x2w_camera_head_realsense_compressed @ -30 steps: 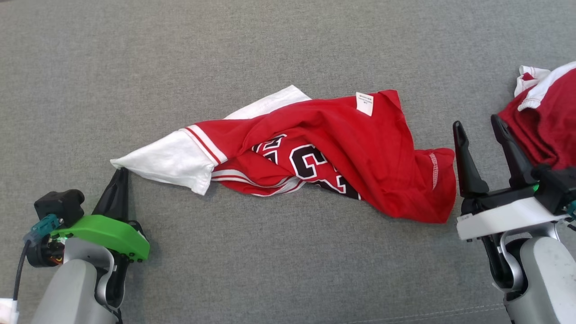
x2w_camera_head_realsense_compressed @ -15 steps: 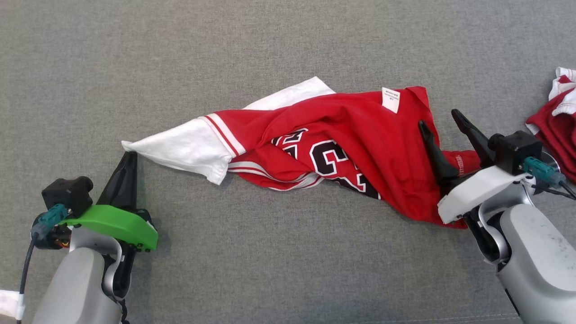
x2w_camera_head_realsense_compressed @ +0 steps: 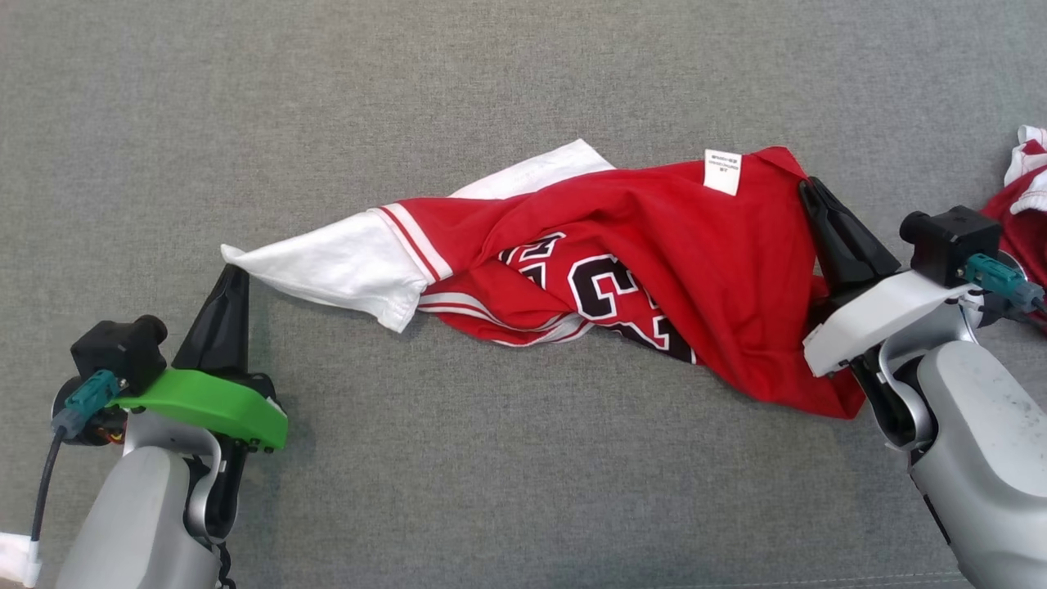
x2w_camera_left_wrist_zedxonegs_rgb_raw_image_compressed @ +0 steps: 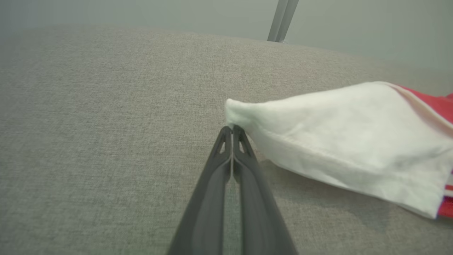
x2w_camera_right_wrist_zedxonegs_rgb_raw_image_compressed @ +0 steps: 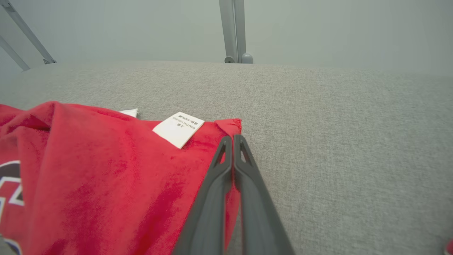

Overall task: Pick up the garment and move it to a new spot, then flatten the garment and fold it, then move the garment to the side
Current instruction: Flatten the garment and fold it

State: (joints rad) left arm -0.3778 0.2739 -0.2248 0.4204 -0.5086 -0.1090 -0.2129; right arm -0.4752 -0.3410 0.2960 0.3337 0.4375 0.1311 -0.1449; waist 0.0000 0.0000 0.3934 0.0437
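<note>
The garment (x2w_camera_head_realsense_compressed: 654,270) is a red jersey with white sleeves and black numerals, lying crumpled and stretched across the grey surface. In the head view my left gripper (x2w_camera_head_realsense_compressed: 235,272) is shut on the tip of the white sleeve (x2w_camera_head_realsense_compressed: 327,266) at the garment's left end. The left wrist view shows its closed fingertips (x2w_camera_left_wrist_zedxonegs_rgb_raw_image_compressed: 232,130) pinching that sleeve (x2w_camera_left_wrist_zedxonegs_rgb_raw_image_compressed: 336,141). My right gripper (x2w_camera_head_realsense_compressed: 806,188) is shut on the red edge at the far right corner, just right of the white label (x2w_camera_head_realsense_compressed: 722,172). In the right wrist view the closed gripper (x2w_camera_right_wrist_zedxonegs_rgb_raw_image_compressed: 233,139) bites the red cloth (x2w_camera_right_wrist_zedxonegs_rgb_raw_image_compressed: 106,170) beside the label (x2w_camera_right_wrist_zedxonegs_rgb_raw_image_compressed: 178,129).
Another red and white garment (x2w_camera_head_realsense_compressed: 1026,188) lies at the right edge, behind my right wrist. The grey fabric surface (x2w_camera_head_realsense_compressed: 491,82) stretches wide on all sides. Metal posts (x2w_camera_right_wrist_zedxonegs_rgb_raw_image_compressed: 233,32) stand beyond its far edge.
My right gripper moved from open near the garment's right end to its far right corner and shut on the red edge. The left gripper kept its hold on the sleeve. The camera shifted slightly.
</note>
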